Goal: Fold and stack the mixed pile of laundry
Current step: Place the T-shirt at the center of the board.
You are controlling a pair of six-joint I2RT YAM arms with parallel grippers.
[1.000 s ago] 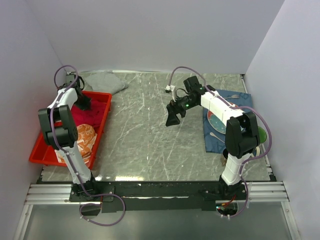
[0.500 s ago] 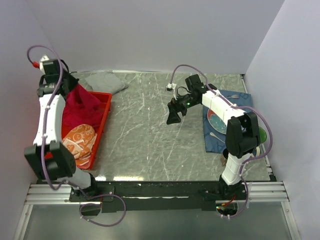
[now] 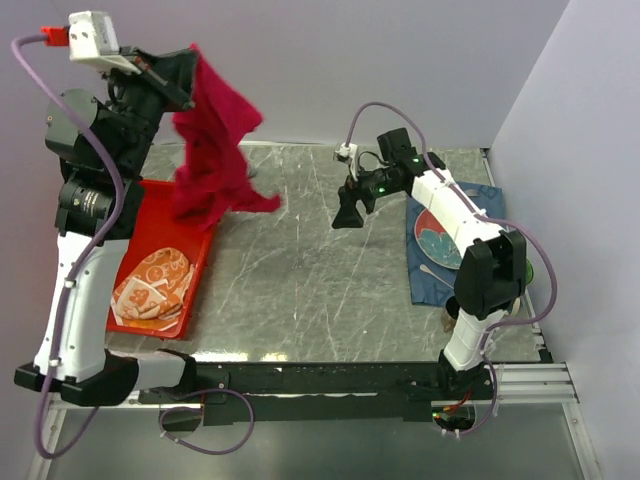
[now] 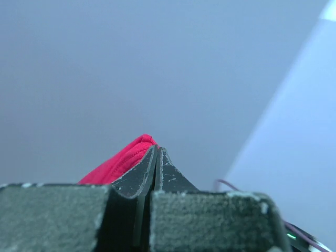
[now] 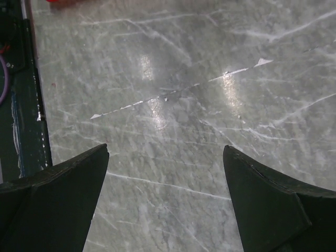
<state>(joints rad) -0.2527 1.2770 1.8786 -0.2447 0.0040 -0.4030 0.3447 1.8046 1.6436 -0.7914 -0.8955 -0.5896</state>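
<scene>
The crimson shirt (image 3: 215,150) hangs above the far end of the red tray (image 3: 196,262), pinched in the left tool (image 3: 183,72) (jaws closed tight), that arm reared tall. The right tool (image 3: 348,218), spread wide and empty, hovers over the counter (image 3: 300,285), well right of the tray.

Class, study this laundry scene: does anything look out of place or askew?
Yes. A dark blue placemat with a plate lies at the table's right edge, tableware amid laundry. The crimson shirt dangles bunched from the left end effector, pinched at one edge, and the orange-and-white cloth sits crumpled in the red tray.
</scene>
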